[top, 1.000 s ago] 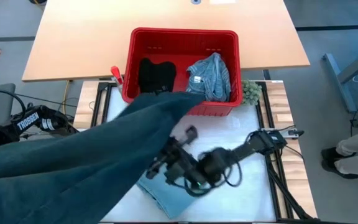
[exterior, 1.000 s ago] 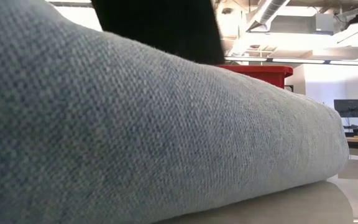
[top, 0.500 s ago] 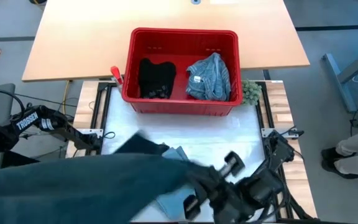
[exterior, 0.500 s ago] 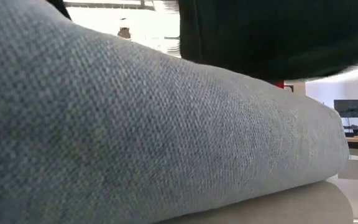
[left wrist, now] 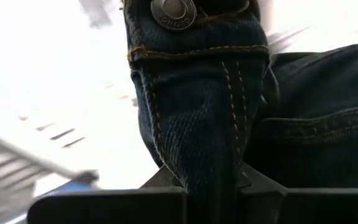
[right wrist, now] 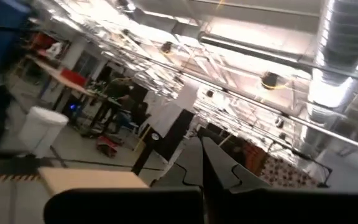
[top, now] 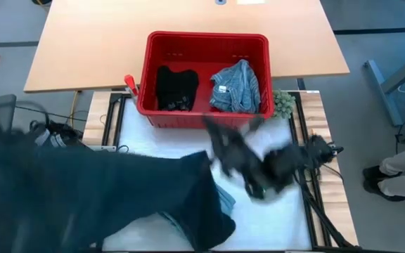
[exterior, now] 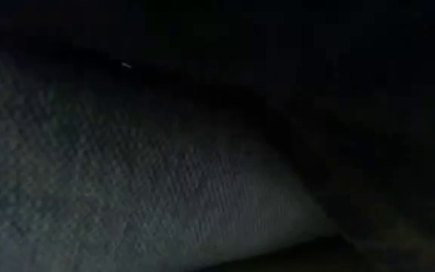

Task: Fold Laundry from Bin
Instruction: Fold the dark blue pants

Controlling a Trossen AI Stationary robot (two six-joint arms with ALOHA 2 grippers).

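1. Altogether, four garments show: a black bundle (top: 176, 86) and a blue-white striped shirt (top: 237, 86) lying side by side in the red rectangular plastic bin (top: 206, 43), a big dark denim garment (top: 97, 193) spread over the left half of the white surface (top: 273, 225), and a light blue-grey folded piece (top: 225, 200) peeking out from under the denim's right edge.
2. One small green fuzzy lump (top: 283, 103) sits just beside the bin's right front corner, and one red-handled object (top: 130, 83) lies against the bin's left wall.
3. Both arms are in view from above. The left arm is almost wholly hidden under the denim at the left edge of the surface.
4. The left gripper (left wrist: 211, 186) has its fingers clamped narrowly on the denim's waistband, with the fabric rising up between them; a metal button (left wrist: 173, 10) and orange stitching show only in the left wrist view.
5. The right arm reaches in from the right side, and the right gripper (top: 213, 128) sits just in front of the bin, blurred, over bare surface and apart from the denim.
6. Its fingers (right wrist: 225, 168) are pressed together with nothing between them, and point up toward a ceiling with lamps and ducts, which only the right wrist view shows.
7. The low view is nearly dark, filled by grey woven cloth (exterior: 127, 196) close to the lens under a black shadowed mass; neither bin nor arms can be made out there.
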